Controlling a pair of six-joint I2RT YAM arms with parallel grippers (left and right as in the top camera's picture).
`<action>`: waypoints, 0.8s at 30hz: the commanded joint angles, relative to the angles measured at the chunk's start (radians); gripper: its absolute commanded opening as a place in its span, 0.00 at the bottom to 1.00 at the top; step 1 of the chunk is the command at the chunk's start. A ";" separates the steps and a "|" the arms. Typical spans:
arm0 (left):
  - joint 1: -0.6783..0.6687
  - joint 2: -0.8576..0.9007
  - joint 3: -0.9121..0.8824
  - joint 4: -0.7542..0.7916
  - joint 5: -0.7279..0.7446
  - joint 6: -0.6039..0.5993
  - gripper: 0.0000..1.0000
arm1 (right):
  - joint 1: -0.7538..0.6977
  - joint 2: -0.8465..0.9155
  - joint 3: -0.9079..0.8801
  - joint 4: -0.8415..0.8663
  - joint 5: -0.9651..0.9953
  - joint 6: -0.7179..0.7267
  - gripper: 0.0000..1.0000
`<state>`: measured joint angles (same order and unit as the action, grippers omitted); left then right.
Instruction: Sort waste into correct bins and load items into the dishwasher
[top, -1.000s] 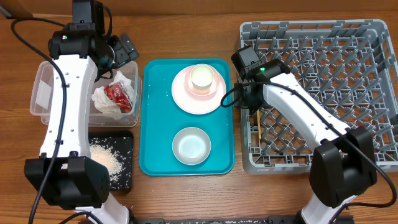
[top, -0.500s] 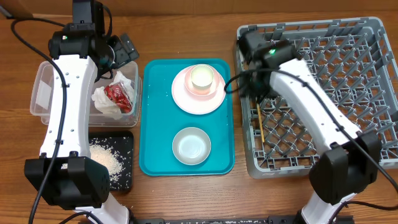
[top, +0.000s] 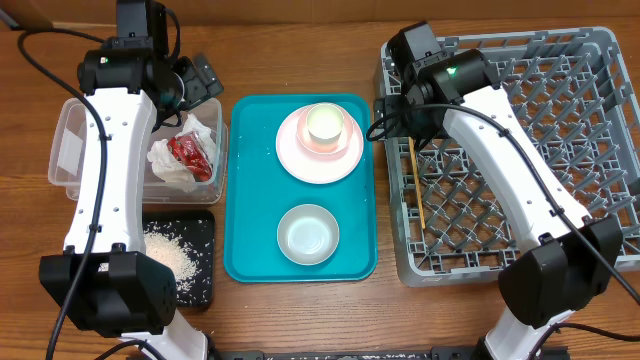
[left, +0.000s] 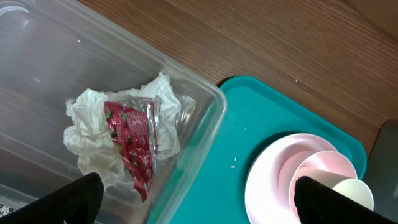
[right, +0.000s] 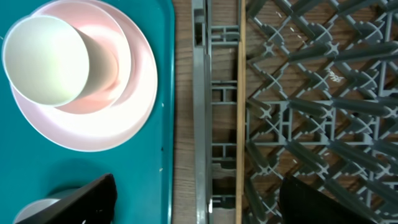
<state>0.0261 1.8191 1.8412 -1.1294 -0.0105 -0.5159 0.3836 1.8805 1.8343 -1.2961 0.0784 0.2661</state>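
The right gripper (right: 198, 186) hangs with its fingers spread wide and nothing between them, above the left edge of the large square grey plastic dish rack (top: 500, 42), which stands on the right side of the wooden desk (top: 300, 60). Directly under it the thin wooden chopsticks (right: 239, 106) lie flat in the rack, just inside its left rim and running along it. They show as one thin line, so whether both are there I cannot tell. The left gripper (left: 199, 190) is also wide and holds nothing, over the far right corner of the clear rectangular plastic tub (top: 65, 150). In that tub lies the crumpled white paper napkin (left: 87, 124) with the small red shiny wrapper (left: 130, 143) on top of it. Just in front of the tub, the shallow black rectangular tray (top: 205, 290) holds the loose brownish-white crumbs (top: 165, 255). Between tub and rack lies the teal serving tray (top: 250, 200). At its far end the pale pink round plate (top: 295, 160) carries a small pink bowl (right: 115, 59) with the small cream cup (right: 43, 59) in it, and at its near end sits a whitish round bowl (top: 308, 234).
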 joint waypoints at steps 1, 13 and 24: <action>-0.006 -0.014 0.014 0.004 0.004 0.012 1.00 | -0.005 -0.014 -0.034 0.020 -0.051 -0.013 0.86; -0.006 -0.014 0.014 0.004 0.004 0.012 1.00 | -0.005 -0.013 -0.273 0.290 -0.049 -0.012 0.28; -0.006 -0.014 0.014 0.004 0.004 0.012 1.00 | -0.006 -0.013 -0.402 0.481 -0.016 -0.012 0.14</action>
<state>0.0261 1.8191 1.8412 -1.1294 -0.0105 -0.5159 0.3805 1.8599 1.4658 -0.8093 0.0555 0.2565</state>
